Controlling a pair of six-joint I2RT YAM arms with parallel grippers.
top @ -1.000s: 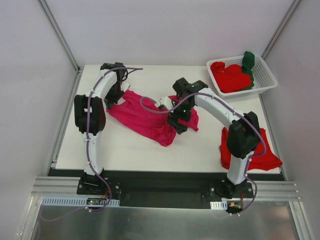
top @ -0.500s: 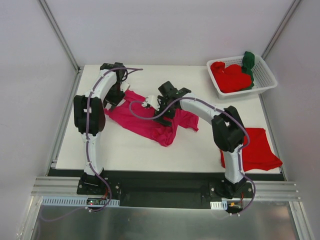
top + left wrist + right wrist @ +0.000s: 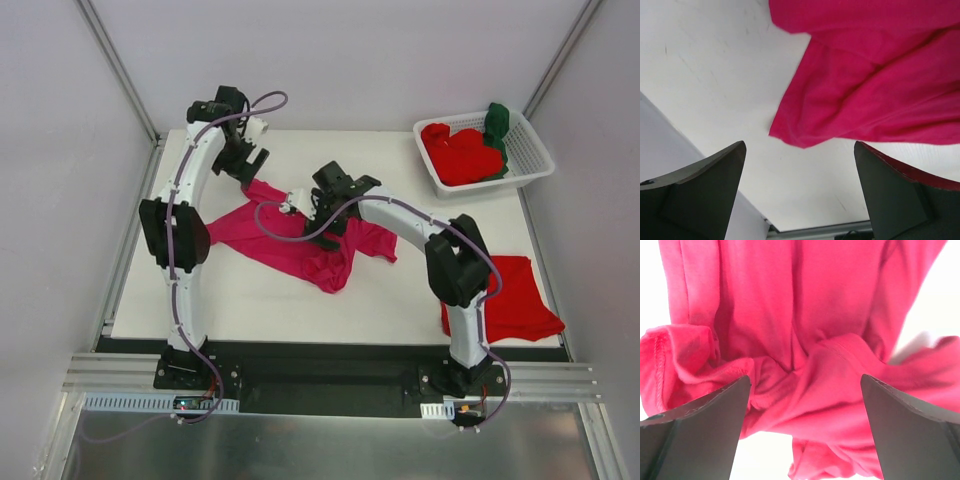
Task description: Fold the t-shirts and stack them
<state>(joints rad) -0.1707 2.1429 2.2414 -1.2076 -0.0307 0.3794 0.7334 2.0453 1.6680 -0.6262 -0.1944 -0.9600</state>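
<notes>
A magenta-pink t-shirt [image 3: 285, 245] lies rumpled and half spread in the middle of the white table [image 3: 230, 300]. My left gripper [image 3: 250, 152] hangs open above the shirt's back-left corner, holding nothing; in the left wrist view that corner [image 3: 805, 135] lies on the table just ahead of the open gripper [image 3: 800, 145]. My right gripper [image 3: 318, 212] is open over the shirt's bunched middle; in the right wrist view the pink folds [image 3: 805, 315] fill the space ahead of the gripper [image 3: 805, 377]. A folded red t-shirt [image 3: 515, 300] lies at the front right.
A white slotted basket [image 3: 532, 150] stands at the back right with red t-shirts [image 3: 462, 155] and a dark green one [image 3: 497, 125] in it. Grey walls and metal rails close in the table on the left, back and right.
My left gripper has opened, let go of the magenta shirt's back-left edge and lifted back away from it. My right arm swung left over the shirt, then stayed put, still open.
</notes>
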